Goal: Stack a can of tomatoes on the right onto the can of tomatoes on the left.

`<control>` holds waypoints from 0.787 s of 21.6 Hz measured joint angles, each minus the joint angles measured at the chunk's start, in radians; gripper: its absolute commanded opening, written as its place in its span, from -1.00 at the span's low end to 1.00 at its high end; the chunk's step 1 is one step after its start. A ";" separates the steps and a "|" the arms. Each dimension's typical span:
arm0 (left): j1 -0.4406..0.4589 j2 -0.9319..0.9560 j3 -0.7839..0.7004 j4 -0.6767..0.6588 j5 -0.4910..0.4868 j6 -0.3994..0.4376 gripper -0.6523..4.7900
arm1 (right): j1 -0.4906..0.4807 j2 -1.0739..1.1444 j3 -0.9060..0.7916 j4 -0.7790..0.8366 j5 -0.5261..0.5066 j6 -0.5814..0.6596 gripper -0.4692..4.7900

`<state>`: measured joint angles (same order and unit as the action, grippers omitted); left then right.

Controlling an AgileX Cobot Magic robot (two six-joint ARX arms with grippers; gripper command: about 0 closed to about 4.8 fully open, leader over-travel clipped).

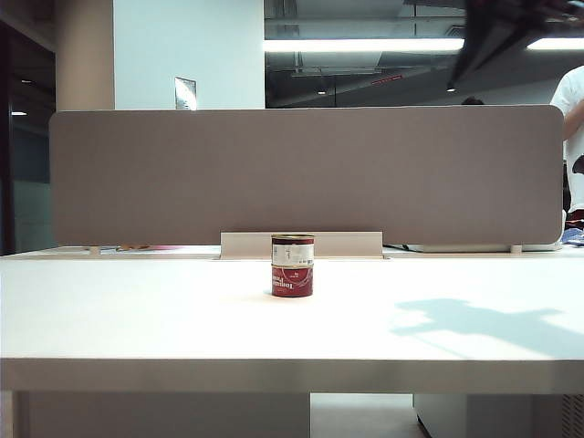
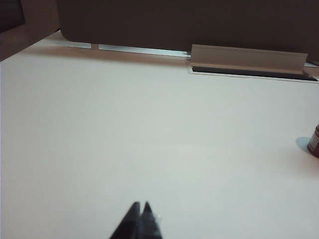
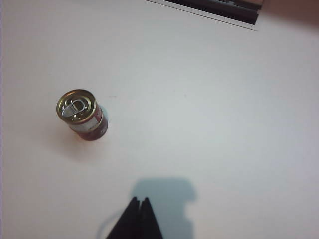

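Now, operator, your readout:
Left gripper (image 2: 139, 206): fingers pressed together, empty, low over the bare table (image 2: 124, 129).
Right gripper (image 3: 139, 201): fingers pressed together, empty, high above the table.
Upper can (image 1: 292, 249): stacked on lower can (image 1: 292, 280), mid-table.

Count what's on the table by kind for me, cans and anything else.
Tomato cans: 2, stacked one on the other
Other loose items on the table: 0
Total: 2
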<state>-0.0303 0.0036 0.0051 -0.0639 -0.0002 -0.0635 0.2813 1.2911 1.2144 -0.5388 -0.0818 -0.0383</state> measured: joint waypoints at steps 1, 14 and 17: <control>0.000 0.000 0.000 0.000 0.000 0.000 -0.78 | 0.000 -0.029 -0.035 0.012 0.000 0.009 -0.83; 0.000 -0.001 0.000 0.000 0.000 0.000 -0.78 | -0.002 -0.568 -0.650 0.382 0.126 0.212 -0.83; 0.000 -0.001 0.000 0.000 0.000 0.000 -0.78 | -0.002 -0.605 -0.733 0.419 0.194 0.218 -0.83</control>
<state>-0.0303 0.0029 0.0051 -0.0643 0.0002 -0.0635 0.2798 0.6861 0.4816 -0.1200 0.1123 0.1795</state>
